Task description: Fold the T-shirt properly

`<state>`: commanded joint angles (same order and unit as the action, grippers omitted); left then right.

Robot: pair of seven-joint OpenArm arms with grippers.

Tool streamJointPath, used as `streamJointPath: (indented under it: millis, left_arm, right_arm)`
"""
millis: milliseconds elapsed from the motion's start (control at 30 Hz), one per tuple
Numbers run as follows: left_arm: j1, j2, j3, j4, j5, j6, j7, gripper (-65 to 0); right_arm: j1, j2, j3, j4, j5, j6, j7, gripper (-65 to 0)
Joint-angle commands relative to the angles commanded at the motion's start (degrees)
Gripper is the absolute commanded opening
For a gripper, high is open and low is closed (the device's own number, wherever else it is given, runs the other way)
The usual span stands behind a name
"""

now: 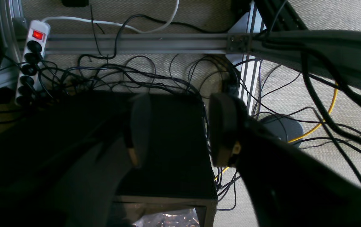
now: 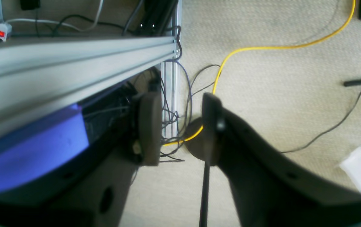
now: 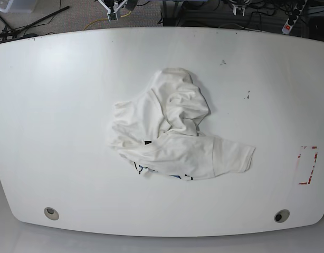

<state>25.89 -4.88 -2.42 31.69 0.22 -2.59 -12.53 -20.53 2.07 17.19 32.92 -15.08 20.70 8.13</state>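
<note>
The T-shirt [image 3: 172, 132] lies crumpled in a white heap in the middle of the white table [image 3: 56, 105], one sleeve spread toward the front right and a bit of dark print showing at its front edge. Neither gripper is over the table. In the left wrist view my left gripper [image 1: 180, 126] hangs open above the floor, over a black box [image 1: 174, 151] and tangled cables, with nothing between its fingers. In the right wrist view my right gripper [image 2: 180, 126] is open and empty above beige carpet beside an aluminium rail [image 2: 73, 56].
A white power strip [image 1: 31, 60] and many black cables lie on the floor under the frame rail [image 1: 136, 42]. A yellow cable [image 2: 262, 47] runs across the carpet. On the table are a red-marked rectangle [image 3: 308, 165] at the right and round holes [image 3: 51, 213] near the front edge.
</note>
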Motion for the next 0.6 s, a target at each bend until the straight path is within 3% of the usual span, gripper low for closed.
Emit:
streamJointPath:
  millis: [333,600]
  left_arm:
    - [0.53,0.09,0.0,0.79,-0.09,0.0,0.0,-38.1]
    - [8.53,-0.26,0.0,15.38,-4.57,0.0,0.53,-38.1]
  right_arm:
    - [-1.41,-0.09,0.0,1.67,0.09,0.09,0.0,-45.5]
    - [-6.33,-1.41,0.0,10.02,0.09,0.35,-0.09,-45.5]
